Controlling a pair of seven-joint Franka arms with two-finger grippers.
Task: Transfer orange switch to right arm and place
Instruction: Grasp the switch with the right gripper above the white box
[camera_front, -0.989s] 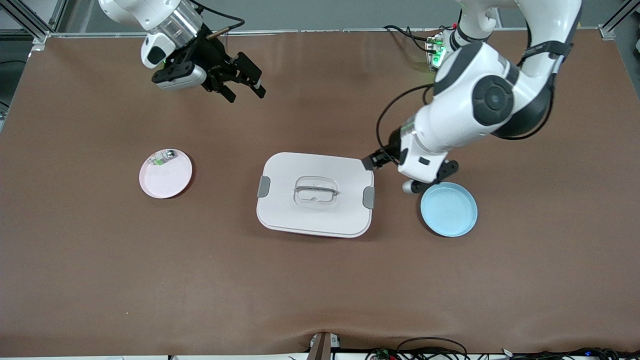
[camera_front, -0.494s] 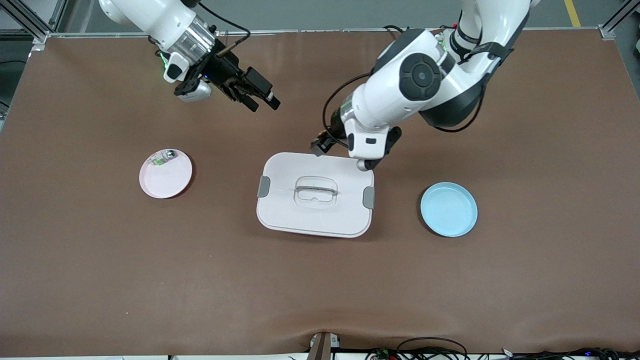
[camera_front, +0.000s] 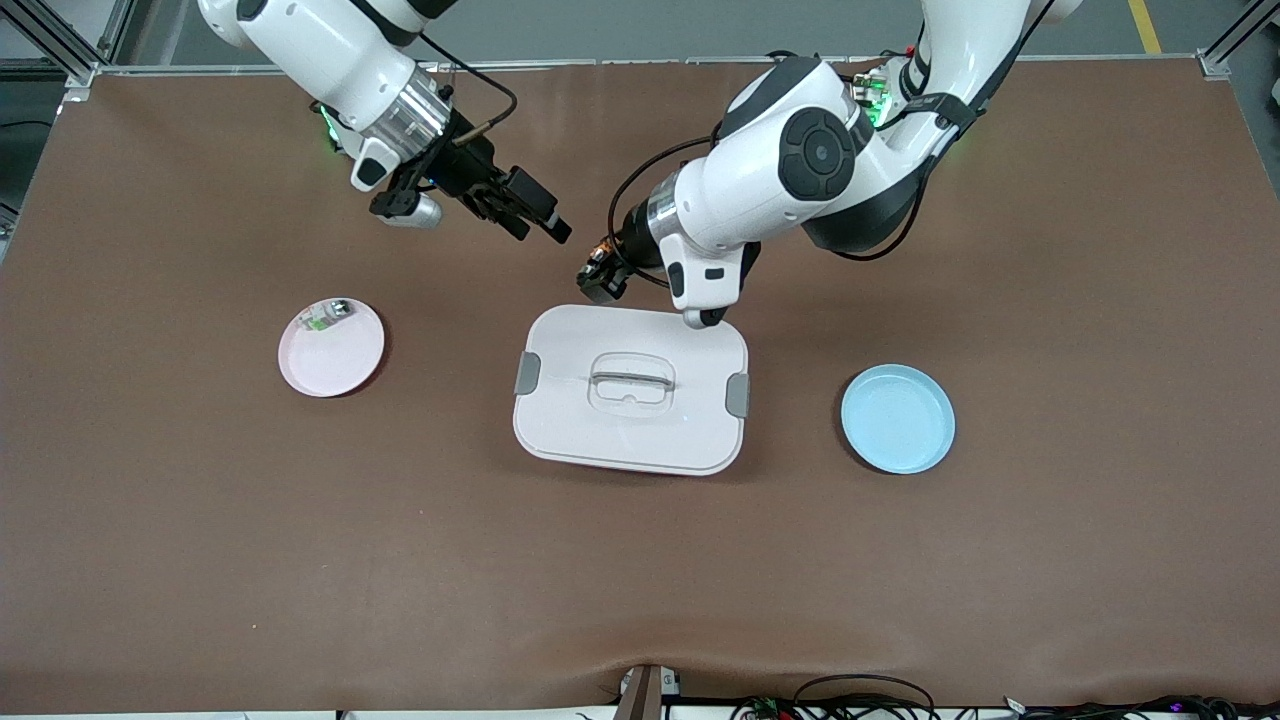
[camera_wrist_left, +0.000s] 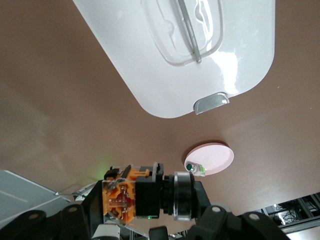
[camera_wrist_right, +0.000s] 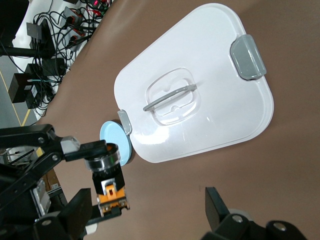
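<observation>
A pink plate (camera_front: 332, 349) with a small green-and-white part (camera_front: 319, 320) on it sits toward the right arm's end of the table. The right gripper (camera_front: 536, 219) hangs in the air over the bare brown table (camera_front: 200, 520), its fingers spread wide with nothing in them. Close by, the left gripper (camera_front: 600, 272) pinches the orange switch (camera_front: 598, 254) up in the air, high over the table by the white box lid's (camera_front: 630, 388) edge. A blue plate (camera_front: 897, 418) sits toward the left arm's end.

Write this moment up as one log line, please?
left gripper: shut on orange switch, over table by white box | right gripper: open, facing switch | handover: not yet done
</observation>
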